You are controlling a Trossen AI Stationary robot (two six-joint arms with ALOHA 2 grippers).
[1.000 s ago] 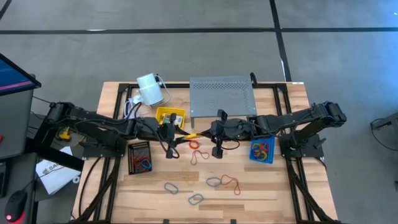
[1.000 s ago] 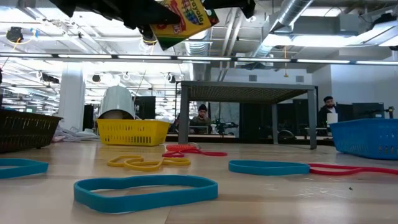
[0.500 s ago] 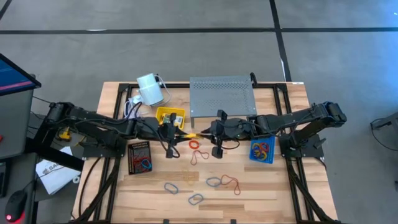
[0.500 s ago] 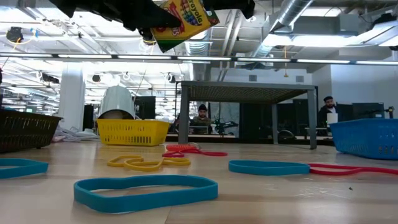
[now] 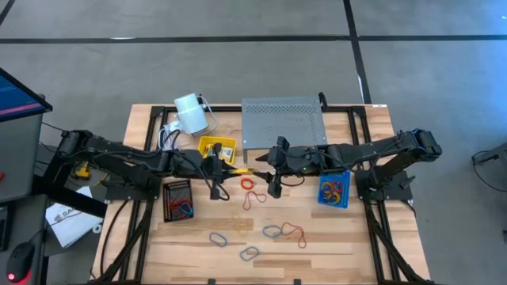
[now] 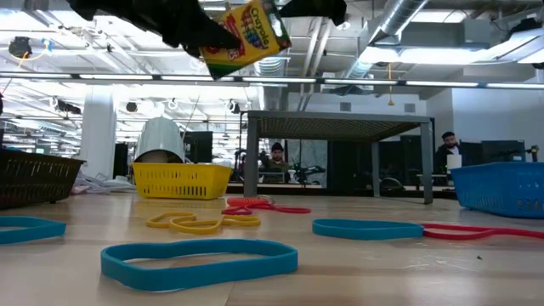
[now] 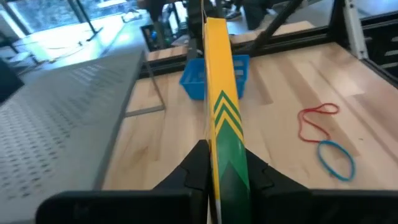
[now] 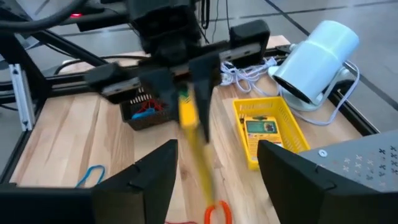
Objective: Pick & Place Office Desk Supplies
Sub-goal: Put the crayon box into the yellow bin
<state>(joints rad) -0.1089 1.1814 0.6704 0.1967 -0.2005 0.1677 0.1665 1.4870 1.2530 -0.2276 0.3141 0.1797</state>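
A yellow-and-green crayon box (image 6: 242, 38) hangs in the air above the middle of the table, with my left gripper (image 7: 225, 177) shut on it. The box (image 5: 241, 169) points toward my right gripper (image 5: 267, 166). That gripper (image 8: 221, 180) is open, its fingers standing wide on either side of the box's free end (image 8: 202, 162) without touching it. A second crayon box (image 8: 261, 129) lies in the yellow basket (image 5: 216, 148). Several rubber bands (image 5: 253, 198) lie loose on the wood. My left gripper pinches the crayon box's two broad faces at its green end (image 7: 227, 163) between its two fingers. The fingers come nearly level from the table's left and lie along the box. The box stands on edge, lifted clear, its yellow end sticking out toward the right gripper.
A grey perforated shelf (image 5: 283, 121) and a white cylinder with cord (image 5: 192, 113) stand at the far side. A black basket (image 5: 178, 199) at the left and a blue basket (image 5: 333, 191) at the right hold rubber bands. Bare wood lies near the front edge.
My right gripper has opened and let go of the crayon box's free end, staying where it was. The box, now held by my left gripper alone, has tipped a little and shifted slightly toward the left arm.
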